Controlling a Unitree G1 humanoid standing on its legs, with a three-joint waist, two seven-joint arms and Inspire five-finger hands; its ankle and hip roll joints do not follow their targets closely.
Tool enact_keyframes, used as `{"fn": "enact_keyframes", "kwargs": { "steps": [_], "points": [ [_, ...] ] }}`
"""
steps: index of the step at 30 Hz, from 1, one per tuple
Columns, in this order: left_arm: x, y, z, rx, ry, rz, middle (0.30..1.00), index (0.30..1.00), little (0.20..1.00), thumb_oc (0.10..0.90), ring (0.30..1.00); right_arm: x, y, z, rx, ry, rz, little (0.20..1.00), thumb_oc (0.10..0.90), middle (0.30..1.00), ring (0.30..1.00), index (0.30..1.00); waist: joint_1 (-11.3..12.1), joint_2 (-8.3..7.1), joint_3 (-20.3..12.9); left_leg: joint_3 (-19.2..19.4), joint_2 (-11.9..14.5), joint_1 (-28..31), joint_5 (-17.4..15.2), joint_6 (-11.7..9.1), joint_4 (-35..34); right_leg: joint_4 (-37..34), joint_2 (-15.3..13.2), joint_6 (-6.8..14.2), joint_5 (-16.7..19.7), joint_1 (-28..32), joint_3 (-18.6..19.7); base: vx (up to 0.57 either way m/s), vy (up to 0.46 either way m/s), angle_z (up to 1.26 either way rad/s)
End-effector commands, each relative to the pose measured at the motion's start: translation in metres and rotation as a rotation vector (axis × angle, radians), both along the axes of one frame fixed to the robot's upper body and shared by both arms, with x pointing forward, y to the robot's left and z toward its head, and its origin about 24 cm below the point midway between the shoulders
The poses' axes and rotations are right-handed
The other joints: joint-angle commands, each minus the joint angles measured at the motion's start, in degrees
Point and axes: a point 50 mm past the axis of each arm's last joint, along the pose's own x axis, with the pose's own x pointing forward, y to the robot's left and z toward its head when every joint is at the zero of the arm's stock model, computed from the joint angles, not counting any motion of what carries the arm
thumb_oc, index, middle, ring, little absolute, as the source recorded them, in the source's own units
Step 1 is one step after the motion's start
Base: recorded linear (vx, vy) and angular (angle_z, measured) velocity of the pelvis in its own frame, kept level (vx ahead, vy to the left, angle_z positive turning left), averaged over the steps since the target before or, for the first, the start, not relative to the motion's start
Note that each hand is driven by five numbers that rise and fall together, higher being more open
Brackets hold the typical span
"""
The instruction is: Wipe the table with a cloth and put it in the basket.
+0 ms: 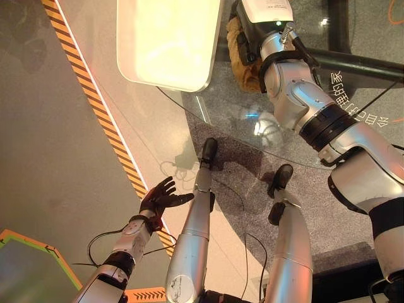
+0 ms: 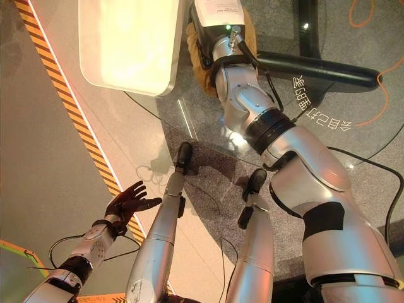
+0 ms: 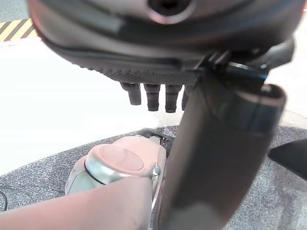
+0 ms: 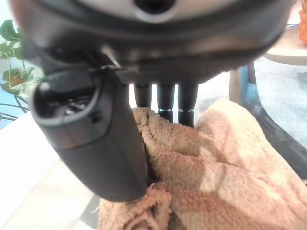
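A brown fluffy cloth (image 1: 238, 53) lies bunched on the round glass table (image 1: 252, 123) at its left side. My right hand (image 4: 91, 143) is on it. In the right wrist view the cloth (image 4: 216, 177) folds up between thumb and fingers, with the thumb pressed into the fold and the fingertips (image 4: 165, 103) sunk in the pile. A white container with rounded corners (image 1: 167, 41), perhaps the basket, stands just left of the cloth, partly over the table's rim. My left hand (image 1: 158, 199) hangs low at the left, away from the table, with its fingers spread and nothing in them.
A black bar of the table's base (image 1: 360, 66) runs under the glass at the right. A yellow-and-black hazard stripe (image 1: 95, 107) crosses the floor on the left. An orange cable (image 2: 379, 95) lies on the grey carpet at the far right.
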Motion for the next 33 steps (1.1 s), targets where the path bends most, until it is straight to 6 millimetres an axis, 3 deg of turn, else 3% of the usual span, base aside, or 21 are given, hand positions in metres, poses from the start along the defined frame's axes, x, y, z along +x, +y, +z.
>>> {"fn": "enact_keyframes", "kwargs": {
  "steps": [1, 3, 4, 9, 14, 17, 21, 23, 26, 33],
  "points": [
    [-0.020, 0.014, -0.014, 0.063, 0.054, -0.002, 0.900, 0.900, 0.900, 0.800, 0.900, -0.032, 0.057, 0.034, -0.065, -0.182, 0.218, 0.200, 0.100, 0.300, 0.300, 0.300, 1.0, -1.00, -0.6, 3.3, -9.5, 1.5, -3.8, 8.4, 1.8, -9.9, 4.2, -1.7, 5.0, 4.0, -4.4, -0.07, 0.017, 0.13],
    [-0.015, 0.015, -0.010, 0.063, 0.039, -0.001, 0.900, 0.900, 0.900, 0.800, 0.900, -0.029, 0.050, 0.039, -0.060, -0.196, 0.165, 0.200, 0.100, 0.300, 0.300, 0.300, 1.0, -0.81, -0.6, 3.3, -9.5, -0.3, -1.9, 8.6, 1.6, -10.7, 4.3, -2.2, 6.9, 2.7, -5.0, -0.03, 0.012, 0.10],
    [-0.019, 0.015, -0.014, 0.062, 0.054, -0.003, 0.900, 0.900, 0.900, 0.800, 0.900, -0.025, 0.044, 0.033, -0.054, -0.184, 0.136, 0.200, 0.100, 0.300, 0.300, 0.300, 1.0, -0.84, -0.6, 3.3, -9.5, 1.4, -3.9, 8.5, 1.9, -9.8, 4.2, -1.8, 4.9, 4.0, -4.3, 0.07, -0.017, 0.05],
    [-0.020, 0.016, -0.014, 0.068, 0.057, -0.004, 0.900, 0.900, 0.900, 0.800, 0.900, -0.012, 0.013, 0.037, -0.015, -0.201, -0.010, 0.200, 0.100, 0.300, 0.300, 0.300, 1.2, -0.78, -0.6, 3.4, -9.3, 1.3, -4.0, 8.4, 1.9, -10.1, 3.9, -1.7, 5.1, 4.0, -4.5, 0.01, -0.004, 0.01],
    [-0.021, 0.018, -0.014, 0.065, 0.053, -0.002, 0.900, 0.900, 0.900, 0.800, 0.900, -0.002, -0.034, 0.045, 0.047, -0.238, -0.179, 0.200, 0.100, 0.300, 0.300, 0.300, 1.3, -0.77, -0.6, 3.3, -9.2, 1.2, -4.1, 8.3, 2.0, -10.1, 3.9, -1.6, 5.2, 4.0, -4.6, 0.00, 0.000, 0.00],
    [-0.021, 0.019, -0.014, 0.062, 0.049, 0.001, 0.900, 0.900, 0.900, 0.800, 0.900, -0.001, -0.074, 0.051, 0.101, -0.283, -0.314, 0.200, 0.100, 0.300, 0.300, 0.300, 1.3, -0.73, -0.6, 3.2, -9.1, 0.9, -4.2, 8.3, 2.1, -10.0, 3.7, -1.5, 5.3, 3.9, -4.7, 0.00, 0.003, 0.03],
    [-0.023, 0.022, -0.014, 0.058, 0.052, 0.014, 0.900, 0.900, 0.900, 0.800, 0.900, -0.007, -0.124, 0.058, 0.170, -0.342, -0.463, 0.200, 0.100, 0.300, 0.300, 0.300, 1.0, -0.78, -0.6, 3.2, -8.9, 0.7, -4.4, 8.5, 2.1, -10.0, 3.7, -1.3, 5.5, 3.8, -4.8, 0.00, 0.003, 0.01],
    [-0.024, 0.023, -0.014, 0.059, 0.053, 0.016, 0.900, 0.900, 0.900, 0.800, 0.900, -0.010, -0.134, 0.058, 0.183, -0.354, -0.492, 0.200, 0.100, 0.300, 0.300, 0.300, 0.9, -0.81, -0.6, 3.2, -8.9, 0.6, -4.4, 8.5, 2.2, -10.0, 3.7, -1.3, 5.5, 3.7, -4.8, 0.00, 0.000, 0.00],
    [-0.025, 0.026, -0.014, 0.050, 0.054, 0.027, 0.900, 0.900, 0.900, 0.800, 0.900, -0.022, -0.171, 0.064, 0.213, -0.395, -0.621, 0.200, 0.100, 0.300, 0.300, 0.300, 0.3, -0.80, -0.6, 3.2, -8.8, 0.3, -4.6, 8.6, 2.4, -9.7, 3.6, -1.3, 5.6, 3.1, -4.6, 0.00, 0.000, 0.00],
    [-0.021, 0.038, -0.007, 0.038, 0.053, 0.052, 0.900, 0.900, 0.900, 0.800, 0.900, -0.042, -0.225, 0.059, 0.281, -0.394, -0.805, 0.200, 0.100, 0.300, 0.300, 0.300, -1.2, -1.34, -0.6, 3.7, -8.3, -0.2, -4.9, 8.7, 2.8, -9.7, 3.7, -1.4, 5.6, 2.6, -4.0, 0.00, 0.000, 0.00]
  ]
}}
